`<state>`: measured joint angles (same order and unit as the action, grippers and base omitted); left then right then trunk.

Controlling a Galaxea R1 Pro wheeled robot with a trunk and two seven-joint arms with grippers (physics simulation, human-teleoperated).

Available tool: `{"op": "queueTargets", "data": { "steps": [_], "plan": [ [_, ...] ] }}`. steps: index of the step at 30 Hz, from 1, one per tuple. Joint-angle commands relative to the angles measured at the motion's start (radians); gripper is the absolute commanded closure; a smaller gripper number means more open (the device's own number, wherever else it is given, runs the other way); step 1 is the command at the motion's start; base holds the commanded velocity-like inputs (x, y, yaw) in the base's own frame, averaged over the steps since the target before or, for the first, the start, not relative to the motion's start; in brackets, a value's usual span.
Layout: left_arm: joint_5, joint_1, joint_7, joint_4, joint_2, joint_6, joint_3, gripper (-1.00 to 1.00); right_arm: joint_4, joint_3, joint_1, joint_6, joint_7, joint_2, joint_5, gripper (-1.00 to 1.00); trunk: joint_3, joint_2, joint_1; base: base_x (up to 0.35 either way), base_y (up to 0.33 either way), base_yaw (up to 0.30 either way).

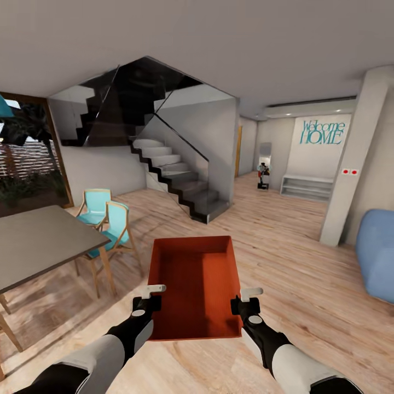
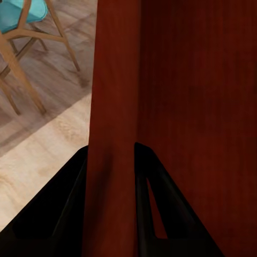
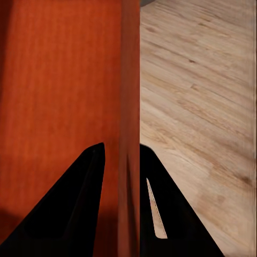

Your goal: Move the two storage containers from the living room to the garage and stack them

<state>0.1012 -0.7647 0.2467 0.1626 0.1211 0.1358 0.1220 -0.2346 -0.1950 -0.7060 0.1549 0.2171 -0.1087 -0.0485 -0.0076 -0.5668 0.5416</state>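
Note:
An orange-red open-top storage container (image 1: 195,284) hangs level in front of me above the pale wood-plank floor. My left gripper (image 1: 149,302) is shut on its left side wall (image 2: 112,123), one black finger on each face of the wall. On the opposite side wall (image 3: 128,107) my right gripper (image 1: 243,305) is clamped the same way. The bin's inside is empty and its textured bottom (image 3: 59,96) shows. I see just this one container.
A grey dining table (image 1: 38,243) with teal wooden chairs (image 1: 106,221) stands close on the left. A dark staircase (image 1: 175,175) rises ahead. A white pillar (image 1: 350,164) and a blue sofa (image 1: 377,257) are on the right. A hallway (image 1: 251,180) opens behind the stairs.

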Motion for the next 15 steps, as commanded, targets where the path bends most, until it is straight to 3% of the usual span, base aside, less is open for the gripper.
{"op": "queueTargets", "data": {
  "steps": [1,15],
  "plan": [
    [0.011,-0.001,0.025,0.002,-0.028,0.005,-0.064,1.00,0.001,0.040,-0.001,0.006,0.074,0.007,-0.008,1.00,-0.001,-0.001,0.000,0.000,0.000,-0.295],
    [0.011,-0.001,0.025,0.002,-0.028,0.005,-0.064,1.00,0.001,0.040,0.000,0.006,0.074,0.008,-0.007,1.00,-0.001,-0.001,0.000,0.000,0.000,-0.295]
  ]
}}
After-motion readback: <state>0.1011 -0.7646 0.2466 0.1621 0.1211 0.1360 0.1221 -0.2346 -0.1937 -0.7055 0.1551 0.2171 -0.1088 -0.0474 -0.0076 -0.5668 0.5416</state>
